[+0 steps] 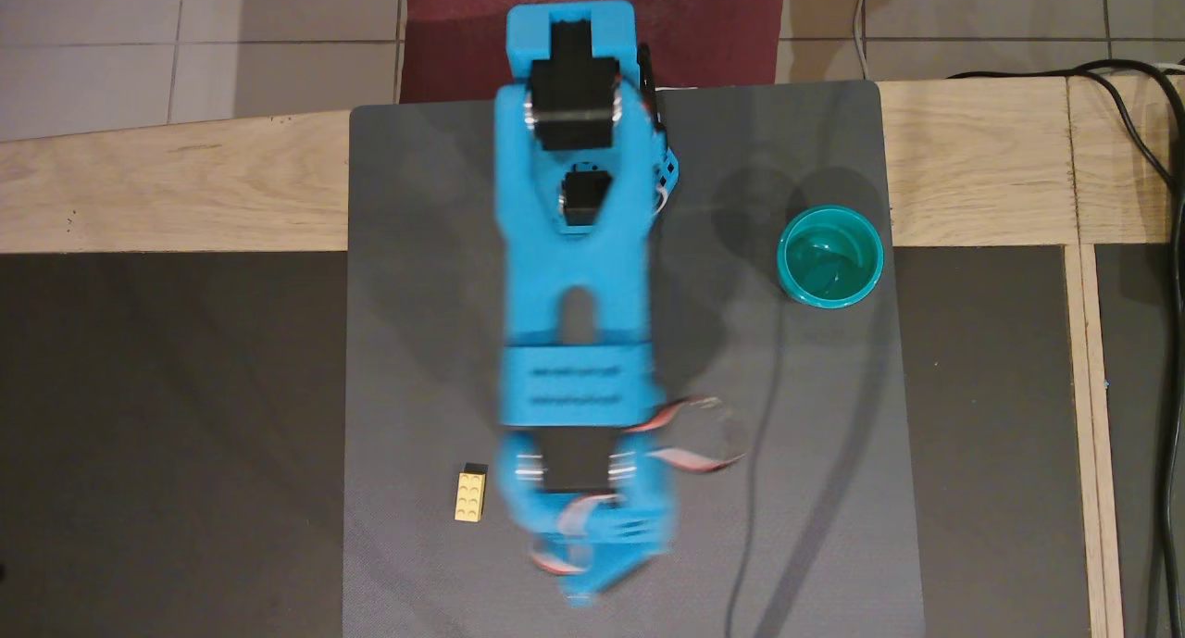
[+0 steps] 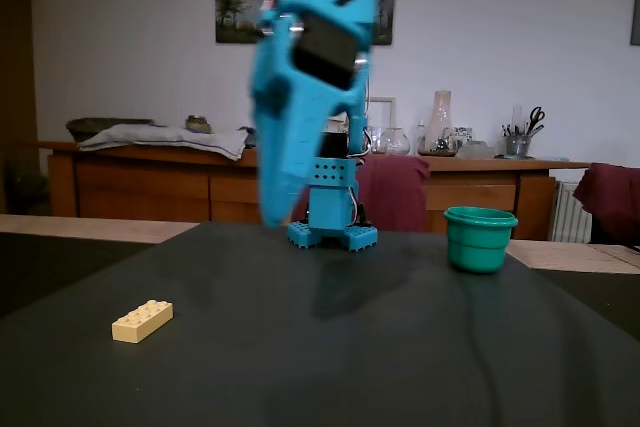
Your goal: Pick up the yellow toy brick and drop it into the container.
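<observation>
**Ana:** Gripper [image 2: 272, 209] first: it hangs high above the dark mat [image 1: 417, 295] in the fixed view, pointing down, smeared by motion. Whether the jaws stand apart or together cannot be told from either view; nothing yellow shows between them, so it seems empty.

**Ben:** And the yellow toy brick [image 1: 470, 496]?

**Ana:** Flat on the mat, studs up, apart from the arm. In the overhead view it lies just to the left of the blurred wrist, near the mat's lower left part. In the fixed view the brick [image 2: 142, 321] sits low and to the left of the tip, well below it.

**Ben:** Its long axis?

**Ana:** In the overhead view it runs nearly up and down the picture, a dark shadow at the end toward the arm's base. So the arm's line of reach runs roughly parallel to it, and the jaws would probably best close across the short sides.

**Ben:** The container [image 1: 830, 256]?

**Ana:** Upright on the mat's right edge in the overhead view, well apart from both brick and gripper. The coming move likely needs a small shift left, then a descent.
</observation>
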You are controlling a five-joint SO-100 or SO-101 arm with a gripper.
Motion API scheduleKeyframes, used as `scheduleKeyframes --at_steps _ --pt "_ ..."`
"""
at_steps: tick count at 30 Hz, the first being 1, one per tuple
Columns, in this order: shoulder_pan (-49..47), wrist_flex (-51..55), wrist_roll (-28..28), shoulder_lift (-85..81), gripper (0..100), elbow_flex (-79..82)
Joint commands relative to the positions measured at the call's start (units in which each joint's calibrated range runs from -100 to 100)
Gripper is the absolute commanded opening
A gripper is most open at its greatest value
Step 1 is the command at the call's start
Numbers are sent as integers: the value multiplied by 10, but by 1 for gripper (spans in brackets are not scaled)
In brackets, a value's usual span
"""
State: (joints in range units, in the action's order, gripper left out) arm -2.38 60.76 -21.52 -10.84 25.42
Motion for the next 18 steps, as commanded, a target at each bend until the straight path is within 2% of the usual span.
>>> scheduleKeyframes --at_steps 1,9,18 --pt "47 -5 -48 0 0 -28" --pt "121 -2 -210 1 0 -19" --pt "155 -4 -348 0 0 37"
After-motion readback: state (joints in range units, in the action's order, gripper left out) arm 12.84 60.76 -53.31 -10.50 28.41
